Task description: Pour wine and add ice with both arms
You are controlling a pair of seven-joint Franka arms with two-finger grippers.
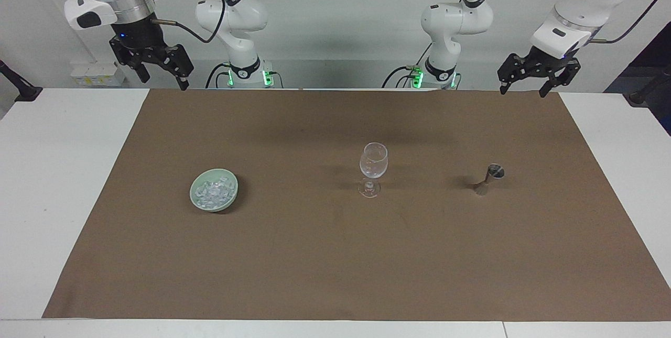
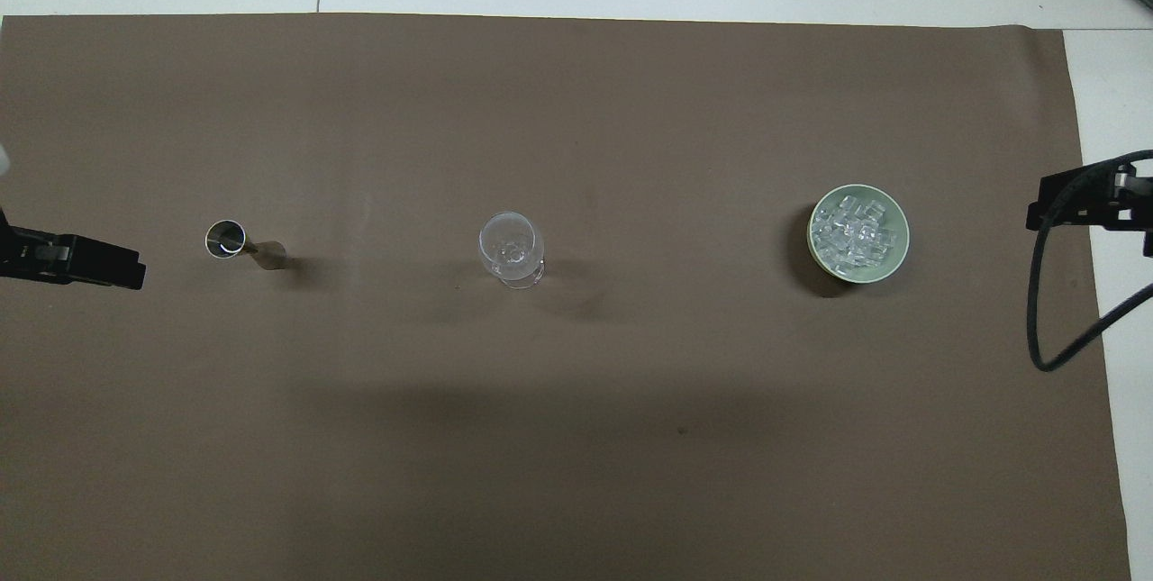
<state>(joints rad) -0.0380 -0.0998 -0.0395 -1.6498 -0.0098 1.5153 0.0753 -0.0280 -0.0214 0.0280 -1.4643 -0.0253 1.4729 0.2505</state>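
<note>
From the facing camera, I see my two arms raised at my own end of the table, both waiting. My right gripper (image 1: 160, 68) hangs in the air above the edge of the brown mat (image 1: 335, 275), toward my right arm's end, its black fingers spread wide and holding nothing. My left gripper (image 1: 526, 85) hangs high above the mat's edge toward my left arm's end, tilted a little, its fingers also spread wide and empty.

On the mat stand three things in a rough row, well apart from each other. A pale green bowl (image 1: 195, 195) sits toward my right arm's end, and the ice (image 1: 213, 192) lies heaped inside it as small clear chunks. A stemmed wine glass (image 1: 373, 164) stands upright near the middle of the mat. A small metal jigger (image 1: 489, 178) stands upright toward my left arm's end.

From the overhead camera, only the tips of my grippers show: the left gripper (image 2: 86, 258) at one side edge, the right gripper (image 2: 1085, 203) at the other with a black cable (image 2: 1049, 329) looping below it. The jigger (image 2: 236, 243), the wine glass (image 2: 512, 248) and the bowl (image 2: 892, 261) with its ice (image 2: 851, 230) lie in one line across the mat (image 2: 576, 455), none touching another.
</note>
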